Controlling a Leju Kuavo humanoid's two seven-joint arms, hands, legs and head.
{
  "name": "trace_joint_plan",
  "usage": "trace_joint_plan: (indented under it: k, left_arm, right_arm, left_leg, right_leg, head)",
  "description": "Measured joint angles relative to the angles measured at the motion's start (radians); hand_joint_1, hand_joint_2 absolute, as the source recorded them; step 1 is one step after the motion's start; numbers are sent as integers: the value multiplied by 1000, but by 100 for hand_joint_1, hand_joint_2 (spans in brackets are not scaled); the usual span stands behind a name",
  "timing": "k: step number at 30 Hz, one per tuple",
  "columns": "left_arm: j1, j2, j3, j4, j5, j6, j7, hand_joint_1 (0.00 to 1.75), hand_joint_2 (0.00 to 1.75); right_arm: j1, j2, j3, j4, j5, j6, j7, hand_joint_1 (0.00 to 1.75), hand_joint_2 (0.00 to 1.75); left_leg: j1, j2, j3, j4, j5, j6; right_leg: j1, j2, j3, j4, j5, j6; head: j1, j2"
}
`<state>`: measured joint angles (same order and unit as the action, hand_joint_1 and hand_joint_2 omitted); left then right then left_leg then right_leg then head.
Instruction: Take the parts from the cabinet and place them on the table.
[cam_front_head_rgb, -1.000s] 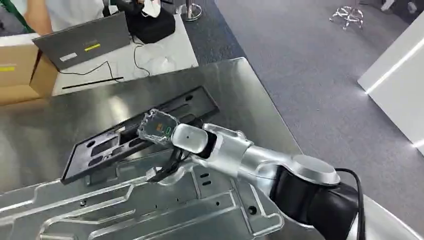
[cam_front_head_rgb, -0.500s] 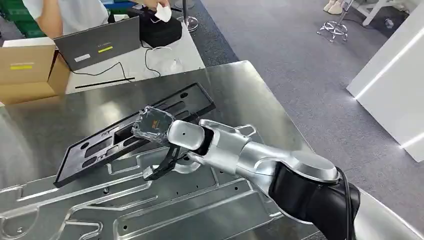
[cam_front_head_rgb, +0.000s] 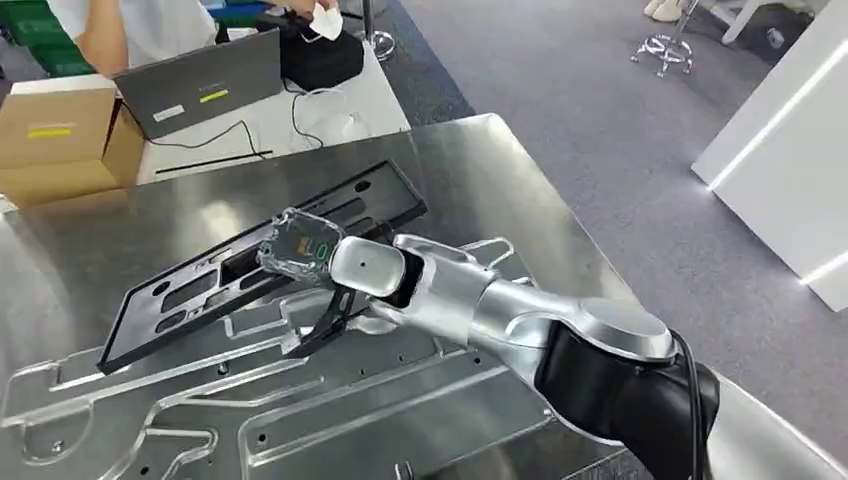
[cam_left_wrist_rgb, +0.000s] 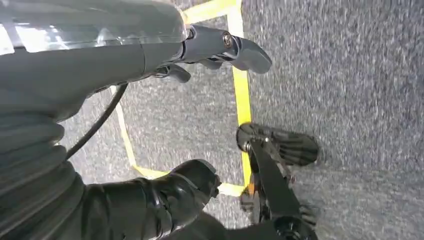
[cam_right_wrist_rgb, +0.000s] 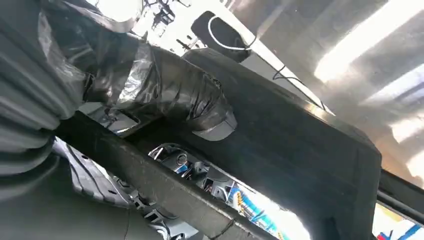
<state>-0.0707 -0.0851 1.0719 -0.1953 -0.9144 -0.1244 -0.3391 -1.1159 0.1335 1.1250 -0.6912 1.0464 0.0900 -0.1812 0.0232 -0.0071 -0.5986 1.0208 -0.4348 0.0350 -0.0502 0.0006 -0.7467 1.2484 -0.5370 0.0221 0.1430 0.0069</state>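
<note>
The right hand (cam_front_head_rgb: 300, 250) is gripping the black panel (cam_front_head_rgb: 260, 265) along its near long edge, thumb pressed on its face, and is holding it tilted over the metal table (cam_front_head_rgb: 480, 170); lowering it flat and level before letting go appears the sound course. The pressed metal sheet (cam_front_head_rgb: 300, 400) is lying at 6 o'clock, touching that edge and liable to snag it, while the cardboard box (cam_front_head_rgb: 60, 140) and laptop (cam_front_head_rgb: 200, 85) are sitting well apart at 11 o'clock; the left hand (cam_left_wrist_rgb: 220, 50) is hanging over the floor, fingers loosely curled on nothing.

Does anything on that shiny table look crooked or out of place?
Yes. The black slotted panel lies askew across the steel table, one long edge overlapping the big silver stamped plate. The right hand grips that edge, so it seems not yet set down.
</note>
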Motion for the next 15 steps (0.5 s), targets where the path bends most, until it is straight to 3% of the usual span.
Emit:
trace_joint_plan:
  k: [1,2,3,5,6,7,8,10,11,12,13,15]
  left_arm:
    - [-1,0,0,0,0,0,0,0,175]
    - [-3,0,0,0,-1,0,1,0,175]
    - [-4,1,0,0,-1,0,1,0,175]
    - [-6,1,0,0,-5,0,1,0,175]
    - [-7,1,0,0,-6,0,1,0,175]
    - [-8,-3,0,0,-6,1,1,0,175]
    - [-9,-2,0,0,-6,2,2,0,175]
    - [-11,-2,0,0,-7,11,8,0,175]
    - [-9,-1,0,0,-7,15,10,0,175]
    - [-10,0,0,0,-7,16,11,0,175]
    - [-9,0,0,0,-8,17,12,0,175]
    - [-10,0,0,0,-9,17,13,0,175]
  right_arm:
    - [2,-1,0,0,0,0,0,175,175]
    - [4,-2,0,0,0,0,0,175,175]
    - [5,-2,0,0,0,0,0,175,175]
    - [3,-3,0,0,0,0,0,175,175]
    - [1,-2,0,0,0,0,-1,175,175]
    - [-1,-2,0,0,0,0,-1,175,175]
    - [-2,-2,0,0,0,0,-1,175,175]
    - [-3,-3,0,0,0,0,-1,175,175]
    - [-2,-3,0,0,0,0,-1,175,175]
    - [-2,-3,0,0,0,0,-2,175,175]
    - [-3,-2,0,0,0,0,-2,175,175]
    - [-3,-2,0,0,0,0,-2,175,175]
  left_leg:
    - [-5,2,-5,1,3,1]
    - [-10,3,-9,1,5,1]
    - [-14,4,-14,3,7,-1]
    - [-20,4,-18,6,11,-4]
    - [-20,4,-19,7,12,-6]
    - [-26,4,-24,7,16,-14]
    - [-20,5,-23,5,22,-22]
    - [-14,6,-25,1,32,-37]
    - [-19,5,-28,-3,37,-46]
    - [-13,4,-36,11,12,-51]
    - [-12,5,-48,42,-33,-58]
    - [-8,4,-90,181,-133,-70]
  right_leg:
    - [6,0,-23,72,-29,-7]
    - [11,0,-23,96,-31,-14]
    - [16,0,4,68,-11,-26]
    - [30,0,104,-79,48,-54]
    - [40,0,161,-170,59,-73]
    - [45,-4,179,-202,45,-77]
    - [49,-4,174,-203,60,-67]
    - [56,-1,170,-209,64,-66]
    - [50,-2,170,-222,76,-67]
    - [41,-7,168,-237,90,-59]
    - [41,-5,162,-243,101,-68]
    - [42,-6,141,-241,114,-71]
  head:
    - [0,0]
    - [0,0]
    - [0,0]
    - [0,0]
    - [0,0]
    - [-1,0]
    - [0,0]
    - [0,0]
    - [0,0]
    - [0,0]
    - [-1,0]
    - [-1,0]
